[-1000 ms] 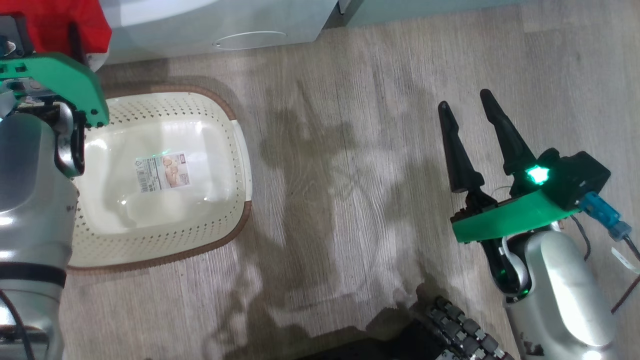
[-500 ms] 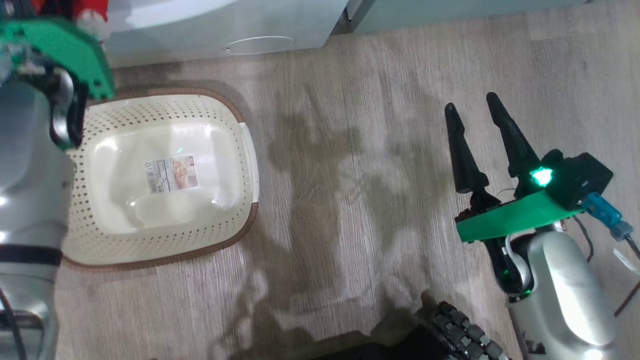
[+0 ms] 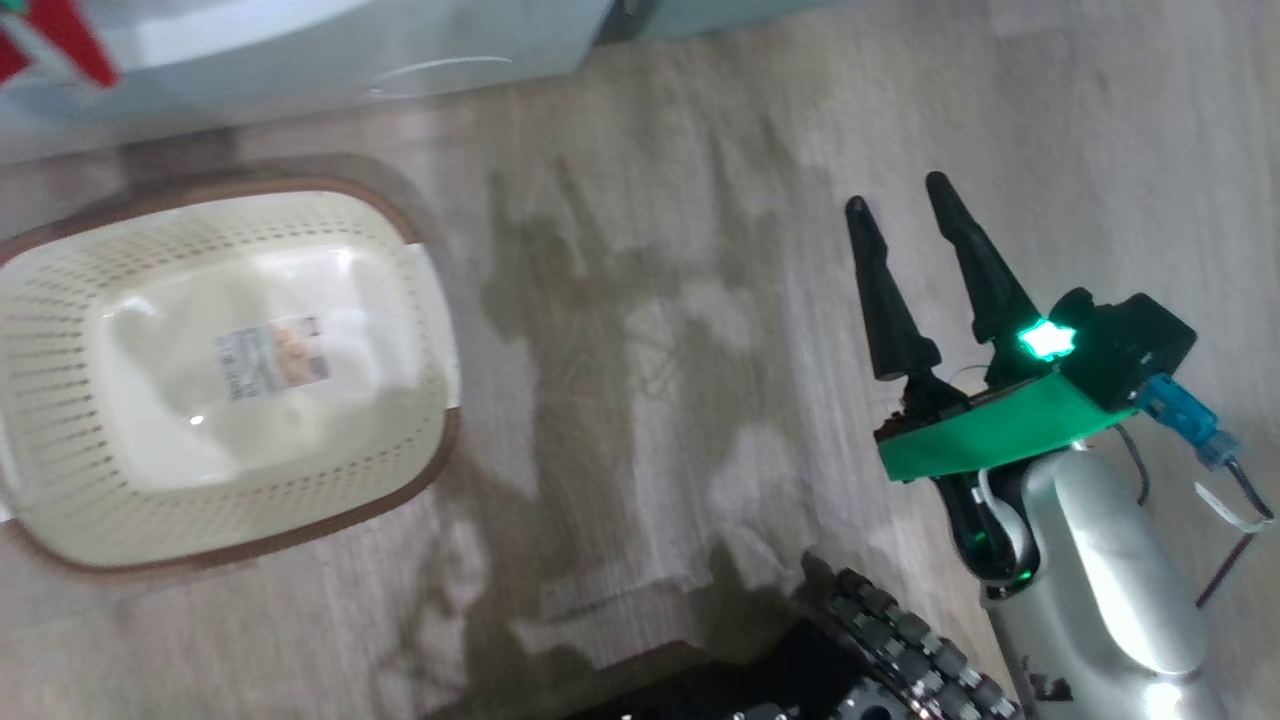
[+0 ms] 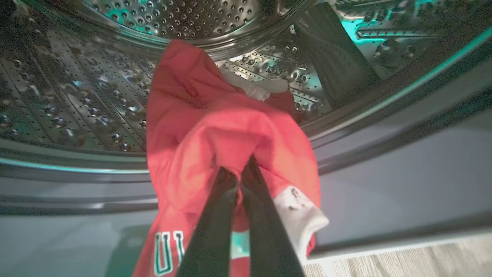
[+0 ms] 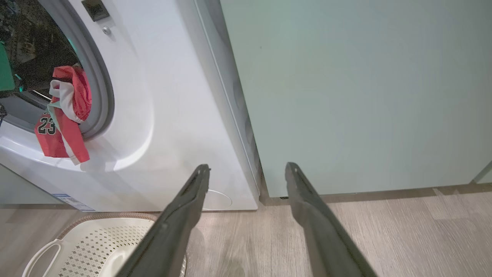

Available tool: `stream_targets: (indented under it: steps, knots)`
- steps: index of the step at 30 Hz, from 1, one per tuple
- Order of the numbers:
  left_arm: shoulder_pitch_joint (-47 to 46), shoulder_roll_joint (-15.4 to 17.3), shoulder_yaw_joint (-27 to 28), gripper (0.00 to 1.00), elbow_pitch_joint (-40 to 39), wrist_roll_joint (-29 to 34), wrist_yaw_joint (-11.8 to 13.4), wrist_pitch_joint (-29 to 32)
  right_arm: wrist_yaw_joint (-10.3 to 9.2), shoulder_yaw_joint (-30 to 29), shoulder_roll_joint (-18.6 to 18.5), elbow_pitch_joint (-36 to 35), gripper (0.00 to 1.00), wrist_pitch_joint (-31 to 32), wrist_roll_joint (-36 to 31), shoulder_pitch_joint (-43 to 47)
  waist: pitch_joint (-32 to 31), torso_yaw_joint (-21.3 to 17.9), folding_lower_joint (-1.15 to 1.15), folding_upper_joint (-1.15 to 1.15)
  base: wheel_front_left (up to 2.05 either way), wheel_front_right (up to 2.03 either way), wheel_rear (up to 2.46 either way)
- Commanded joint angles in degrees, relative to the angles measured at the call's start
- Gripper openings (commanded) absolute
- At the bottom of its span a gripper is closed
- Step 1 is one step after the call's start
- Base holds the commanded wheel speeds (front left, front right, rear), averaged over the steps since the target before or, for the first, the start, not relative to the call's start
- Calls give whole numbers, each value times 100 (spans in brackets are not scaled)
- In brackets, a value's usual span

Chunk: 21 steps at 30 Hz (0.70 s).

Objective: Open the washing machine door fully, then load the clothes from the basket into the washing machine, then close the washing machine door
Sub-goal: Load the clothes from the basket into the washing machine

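In the left wrist view my left gripper [image 4: 238, 171] is shut on the clothes [image 4: 230, 130], a bright red garment with a white cuff and lettering. It holds the garment at the mouth of the washing machine [image 5: 161, 96], with the steel drum [image 4: 77, 96] behind. The right wrist view shows the clothes [image 5: 63, 115] draped over the grey gasket and hanging down the white front. The cream basket [image 3: 60, 545] sits on the floor below, holding nothing but its label. My right gripper [image 3: 905, 200] hovers open over the floor to the right, its fingers empty. The washing machine door is out of view.
A pale green cabinet [image 5: 346, 96] stands right of the machine. The round filter cover [image 3: 440, 70] is low on the machine's front. Wood-look floor [image 3: 650, 350] lies between basket and right gripper. My dark wheeled base [image 3: 900, 650] shows at the bottom edge.
The head camera has swung, shifting the whole picture. My left arm has risen out of the head picture toward the drum and its gripper has shut. The right gripper stays open.
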Motion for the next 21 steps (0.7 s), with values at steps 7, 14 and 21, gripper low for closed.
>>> stream_targets:
  steps: [7,14,21]
  knots:
    - [-872,798,319,0,98,-34,-93,450,0,352,-10,-250,100,-70,324,2,445,-632,0,0,0,0,0]
    - [-1559,1186,525,0,210,9,-33,324,0,560,-10,-502,100,-71,595,-60,802,-1030,0,0,0,0,0]
    - [-2061,1296,577,0,244,140,-36,-469,0,694,-10,-617,100,-71,755,-88,983,-1246,0,0,0,0,0]
